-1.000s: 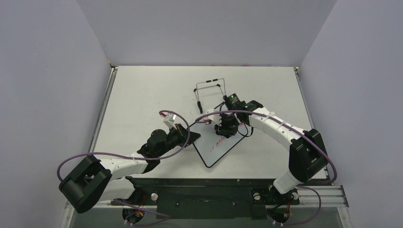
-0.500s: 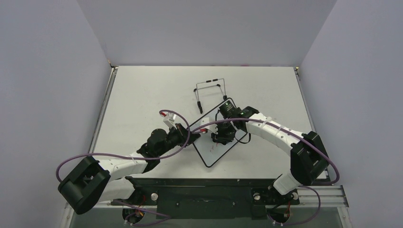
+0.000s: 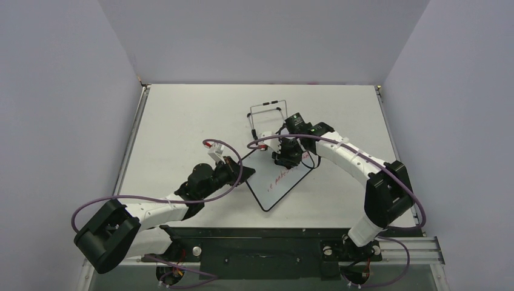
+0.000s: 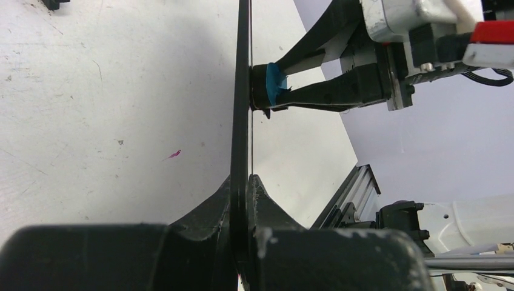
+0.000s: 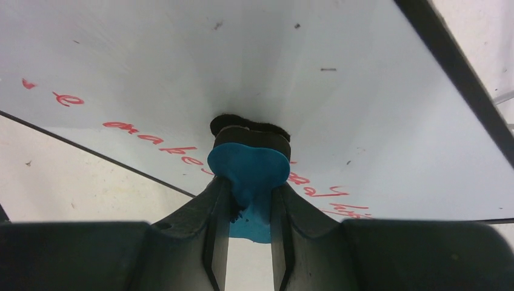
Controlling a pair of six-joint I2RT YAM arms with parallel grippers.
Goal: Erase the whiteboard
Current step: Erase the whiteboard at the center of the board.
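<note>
Blue eraser (image 5: 248,167) tight in right pincer (image 5: 250,189), against whiteboard (image 5: 242,66)

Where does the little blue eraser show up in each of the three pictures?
Top external: centre, hidden beneath the right gripper.
Left wrist: upper middle, blue eraser against the edge-on whiteboard.
Right wrist: centre, blue eraser between the jaws, on the whiteboard.
Shared landmark: the black-framed whiteboard.

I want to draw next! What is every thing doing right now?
whiteboard: held by its edge, red writing not wiped off yet.
blue eraser: pinched, pressed against the whiteboard.
left gripper: shut on the whiteboard's edge.
right gripper: shut on the blue eraser.
wire stand: empty, behind the whiteboard.
</note>
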